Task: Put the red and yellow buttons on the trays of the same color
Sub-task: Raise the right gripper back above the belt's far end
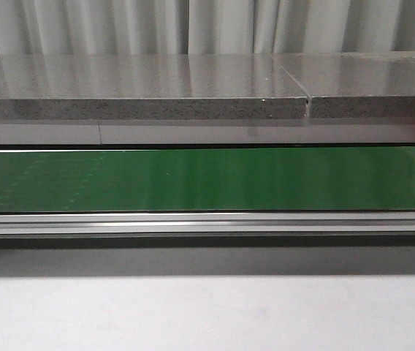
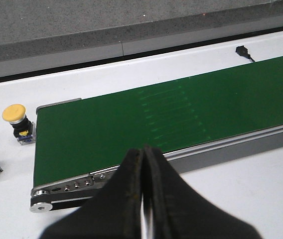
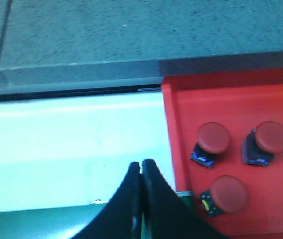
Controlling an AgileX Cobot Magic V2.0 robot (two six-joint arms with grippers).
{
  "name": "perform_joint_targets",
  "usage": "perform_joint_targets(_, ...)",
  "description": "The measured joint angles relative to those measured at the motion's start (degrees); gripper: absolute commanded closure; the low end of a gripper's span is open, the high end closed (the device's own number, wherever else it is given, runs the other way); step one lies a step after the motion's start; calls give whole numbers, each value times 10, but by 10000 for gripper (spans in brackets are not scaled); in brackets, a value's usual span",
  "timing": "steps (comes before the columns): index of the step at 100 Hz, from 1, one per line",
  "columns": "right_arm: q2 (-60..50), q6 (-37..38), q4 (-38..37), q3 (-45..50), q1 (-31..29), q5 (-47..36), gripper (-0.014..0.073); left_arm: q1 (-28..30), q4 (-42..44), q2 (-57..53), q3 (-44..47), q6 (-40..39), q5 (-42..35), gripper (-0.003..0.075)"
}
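A yellow button (image 2: 16,119) stands on the table (image 2: 12,199) just beside the belt (image 2: 171,114) end, left fingers (image 2: 131,174) together and empty. Three red buttons (image 3: 213,139) sit in the red tray (image 3: 181,99); right fingers (image 3: 131,184) together. Grasping the yellow button's rounded cap could tip it.

Front view: low and close, facing forward across the green conveyor belt (image 1: 207,179) to a grey counter (image 1: 193,88). Left wrist view: higher, angled down along the same belt (image 2: 171,114), its end roller included. Right wrist view: angled down, near, over the red tray (image 3: 231,104); only a belt sliver shared.
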Motion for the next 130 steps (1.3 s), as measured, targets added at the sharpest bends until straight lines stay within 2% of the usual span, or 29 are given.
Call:
perform_joint_targets(36,-161,0,-1,134,77,0,659,0,0,0,0,0,0,741)
perform_joint_targets(106,-488,0,-3,285,81,30,659,0,0,0,0,0,0,741)
perform_joint_targets(130,-574,0,-3,319,81,65,659,0,0,0,0,0,-7,741)
